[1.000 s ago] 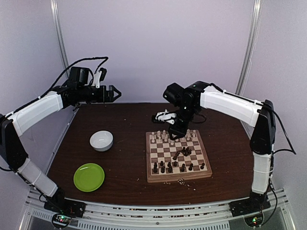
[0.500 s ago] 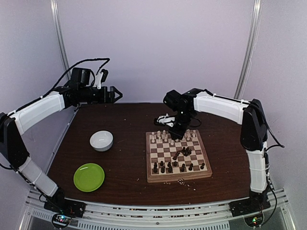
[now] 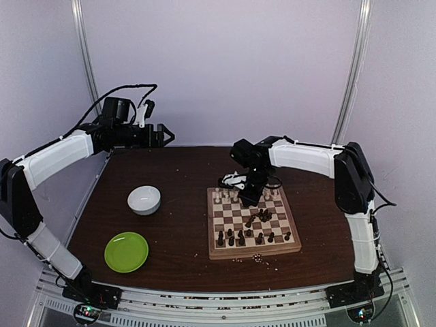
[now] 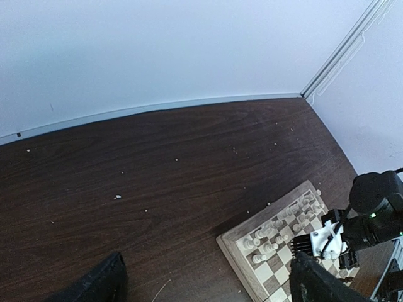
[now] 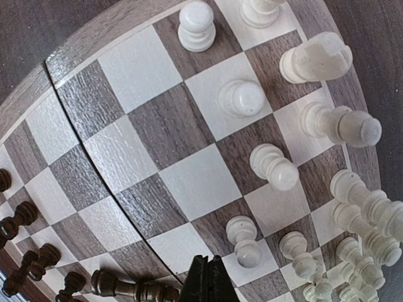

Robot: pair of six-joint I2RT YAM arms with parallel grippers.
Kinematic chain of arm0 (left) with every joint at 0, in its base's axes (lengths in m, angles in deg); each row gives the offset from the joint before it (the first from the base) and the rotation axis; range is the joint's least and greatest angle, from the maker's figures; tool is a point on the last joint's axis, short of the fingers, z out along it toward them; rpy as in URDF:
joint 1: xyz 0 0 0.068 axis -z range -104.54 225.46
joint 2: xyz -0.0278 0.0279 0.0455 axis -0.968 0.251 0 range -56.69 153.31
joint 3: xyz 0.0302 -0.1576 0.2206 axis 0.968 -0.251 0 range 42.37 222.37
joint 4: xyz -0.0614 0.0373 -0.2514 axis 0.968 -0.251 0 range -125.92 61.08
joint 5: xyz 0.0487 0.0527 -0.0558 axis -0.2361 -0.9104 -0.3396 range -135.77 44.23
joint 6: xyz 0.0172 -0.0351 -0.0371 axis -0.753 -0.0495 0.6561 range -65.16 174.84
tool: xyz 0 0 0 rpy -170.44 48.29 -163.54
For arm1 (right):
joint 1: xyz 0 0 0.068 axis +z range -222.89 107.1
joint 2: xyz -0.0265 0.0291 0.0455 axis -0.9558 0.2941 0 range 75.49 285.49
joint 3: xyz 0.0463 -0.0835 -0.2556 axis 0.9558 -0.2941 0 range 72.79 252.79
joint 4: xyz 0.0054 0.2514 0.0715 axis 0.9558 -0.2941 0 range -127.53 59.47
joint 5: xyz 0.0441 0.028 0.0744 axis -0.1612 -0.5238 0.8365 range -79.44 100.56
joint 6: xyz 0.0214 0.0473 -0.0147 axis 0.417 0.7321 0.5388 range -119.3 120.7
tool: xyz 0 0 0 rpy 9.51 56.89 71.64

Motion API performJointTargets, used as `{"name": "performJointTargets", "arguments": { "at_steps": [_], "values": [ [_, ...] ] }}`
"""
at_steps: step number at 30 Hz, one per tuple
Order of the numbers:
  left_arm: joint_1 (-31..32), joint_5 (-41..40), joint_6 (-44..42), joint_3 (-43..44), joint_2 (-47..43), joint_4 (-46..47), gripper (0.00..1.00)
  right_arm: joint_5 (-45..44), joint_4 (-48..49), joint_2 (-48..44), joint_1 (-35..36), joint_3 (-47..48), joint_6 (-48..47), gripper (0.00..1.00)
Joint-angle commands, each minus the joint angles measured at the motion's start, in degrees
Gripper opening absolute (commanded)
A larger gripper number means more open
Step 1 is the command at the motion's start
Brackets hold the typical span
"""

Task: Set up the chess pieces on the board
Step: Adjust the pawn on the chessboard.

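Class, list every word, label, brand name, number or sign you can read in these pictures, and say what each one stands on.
None can be read. The chessboard bears no letters or numbers on its frame. The chess pieces, white bowl and green plate are plain. The arm bases show only small green lights; any print there is too small to read.

The white-shelled left arm (image 3: 58,153) is lifted high at the far left. Its black left gripper (image 3: 162,133) points to the right, fingers wide apart. The white-shelled right arm (image 3: 306,157) stretches to the left, wrist bent down, and the black right gripper (image 3: 246,197) points down, its fingertips (image 5: 208,283) pressed together.
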Motion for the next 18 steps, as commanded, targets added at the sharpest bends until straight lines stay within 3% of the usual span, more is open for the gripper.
{"name": "performJointTargets", "arguments": {
  "at_steps": [1, 18],
  "values": [
    [-0.2, 0.8, 0.2, -0.1, 0.3, 2.4, 0.92, -2.0, 1.7, 1.4, 0.3, -0.2, 0.4, 0.0],
    [-0.8, 1.8, 0.8, 0.0, 0.6, 2.5, 0.91, -6.3, 3.4, 3.5, 0.0, 1.6, 0.7, 0.0]
  ]
}}
